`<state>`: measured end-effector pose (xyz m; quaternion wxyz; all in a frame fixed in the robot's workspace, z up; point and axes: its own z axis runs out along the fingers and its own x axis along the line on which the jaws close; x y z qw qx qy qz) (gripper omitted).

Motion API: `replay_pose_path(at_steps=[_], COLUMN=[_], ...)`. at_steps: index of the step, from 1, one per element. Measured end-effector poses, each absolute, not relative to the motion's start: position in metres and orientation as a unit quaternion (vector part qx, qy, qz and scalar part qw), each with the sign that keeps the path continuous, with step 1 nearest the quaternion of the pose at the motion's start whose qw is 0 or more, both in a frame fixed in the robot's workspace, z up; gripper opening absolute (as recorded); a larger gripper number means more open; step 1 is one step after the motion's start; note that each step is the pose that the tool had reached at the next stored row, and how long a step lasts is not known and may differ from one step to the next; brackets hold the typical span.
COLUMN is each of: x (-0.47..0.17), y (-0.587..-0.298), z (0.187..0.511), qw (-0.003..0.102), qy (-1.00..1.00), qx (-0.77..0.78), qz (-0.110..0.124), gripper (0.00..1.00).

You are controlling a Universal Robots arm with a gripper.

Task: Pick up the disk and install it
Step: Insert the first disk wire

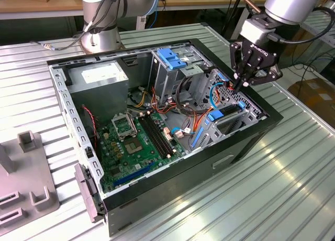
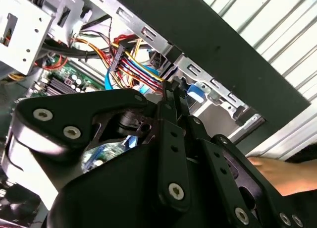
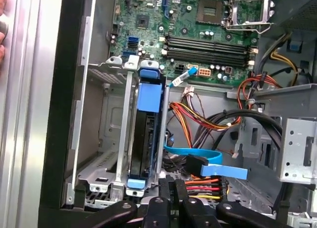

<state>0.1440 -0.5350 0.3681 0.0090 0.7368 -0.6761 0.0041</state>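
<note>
Hovering over the front corner of the open case, the black two-finger gripper (image 1: 244, 85) has its fingertips drawn nearly together, with a thin dark item between them. In the first wrist view the tips sit just to the right of the near end of the disk (image 3: 141, 148), a dark flat drive framed by blue plastic rails. The disk stands on edge in the grey sheet-metal drive bay (image 3: 94, 139) and looks largely seated.

Judgement: the step in hand looks like plugging the power cable into the drive. It goes best with a push straight into the drive's socket, so the connector does not cock.

Edges: the bay walls run close on both sides of the disk, and the black case wall (image 3: 54, 114) lies just beyond. Open room is upward only.

A flat blue ribbon cable (image 3: 198, 155) and a red-yellow-orange wire bundle (image 3: 208, 121) lie beside the bay and could snag. A person's hand (image 2: 270, 171) rests outside the case wall.

Farther off lies the green motherboard (image 3: 198, 20), well apart.
</note>
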Motion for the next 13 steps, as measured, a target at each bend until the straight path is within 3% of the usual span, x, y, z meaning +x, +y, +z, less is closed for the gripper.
replay_pose_path(at_steps=[13], x=[0.1410], y=[-0.5350], z=[0.3673], qw=[0.009], qy=[-0.720], qx=[0.694], qz=[0.004], gripper=[0.16])
